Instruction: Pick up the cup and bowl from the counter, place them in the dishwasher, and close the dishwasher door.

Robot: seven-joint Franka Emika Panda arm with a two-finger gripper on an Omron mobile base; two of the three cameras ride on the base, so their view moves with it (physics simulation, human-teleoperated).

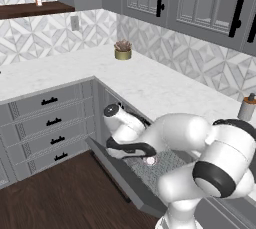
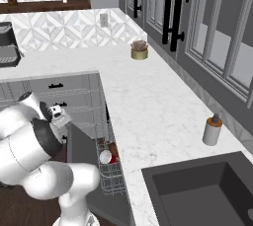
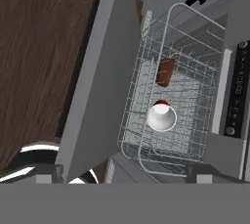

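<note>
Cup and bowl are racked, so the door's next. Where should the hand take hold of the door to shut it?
Take the door at its free outer edge, reaching from the floor side and pushing up toward the rack. It hangs partly open, and that edge lies farthest from the hinge. Its bar handle shows along that edge.

Walls: tiled backsplash point(image 1: 35, 38), grey-white geometric pattern, with a pale outlet plate point(image 1: 74, 22). Dark wood shelf point(image 1: 35, 9) upper left, small bottle on it. Upper cabinets point(image 2: 197, 27) grey, glass-fronted, black bar handles. Floor point(image 1: 55, 198) dark brown wood planks. Grey drawers point(image 1: 47, 123) with black pulls (four stacked). Dark sink point(image 2: 197, 190) set at right. Potted plant point(image 1: 122, 49) in corner; soap dispenser point(image 2: 212, 130) near sink.
</note>
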